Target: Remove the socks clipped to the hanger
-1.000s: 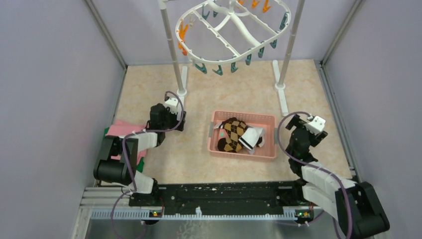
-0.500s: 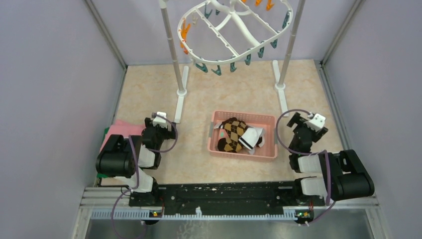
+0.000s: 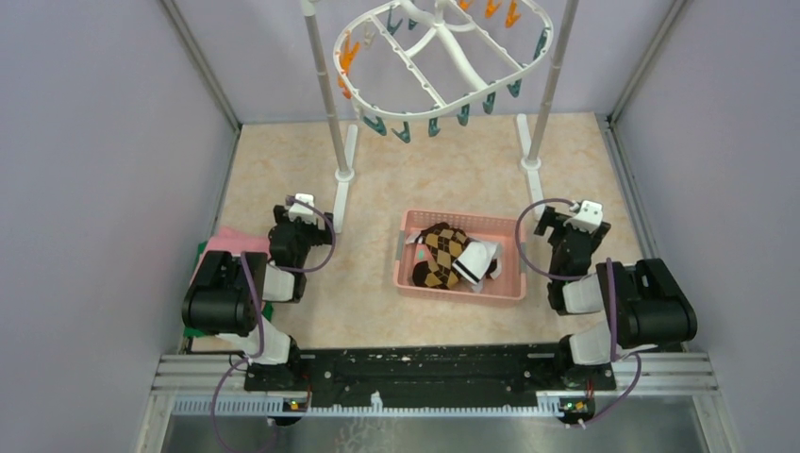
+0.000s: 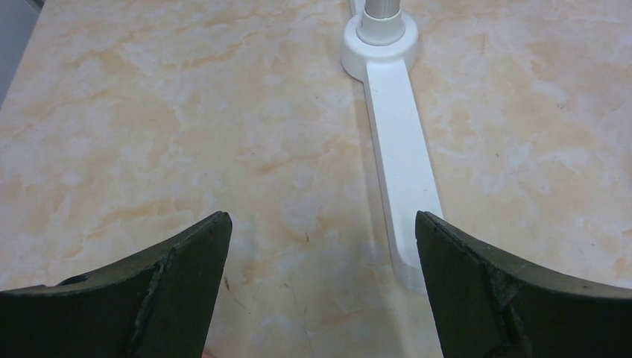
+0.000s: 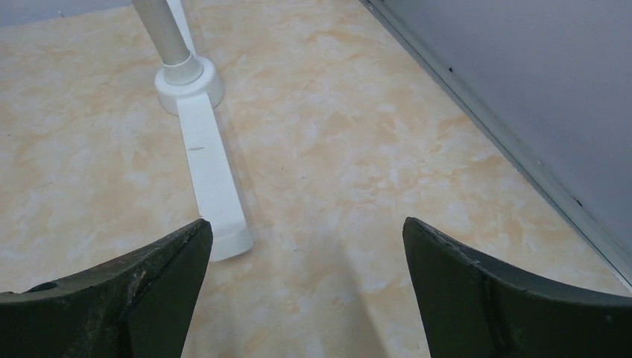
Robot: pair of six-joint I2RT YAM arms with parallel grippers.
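Note:
The white oval hanger (image 3: 443, 58) hangs at the top of the top view, its orange and teal clips holding nothing. Brown-tan argyle socks (image 3: 440, 255) and a white sock (image 3: 478, 261) lie in the pink basket (image 3: 509, 285). My left gripper (image 3: 300, 219) sits low at the left by the stand's left foot; in its wrist view (image 4: 320, 246) it is open and empty over the floor. My right gripper (image 3: 574, 226) sits right of the basket; in its wrist view (image 5: 305, 253) it is open and empty.
The stand's two poles (image 3: 324, 90) rest on white feet (image 4: 399, 160), (image 5: 212, 179). Folded pink and green cloths (image 3: 225, 247) lie under the left arm. Grey walls enclose the floor; the right wall's edge (image 5: 507, 149) is close to my right gripper.
Both arms have moved only slightly, grippers still low near the floor. The hanger has swung slightly. The socks in the basket have not moved.

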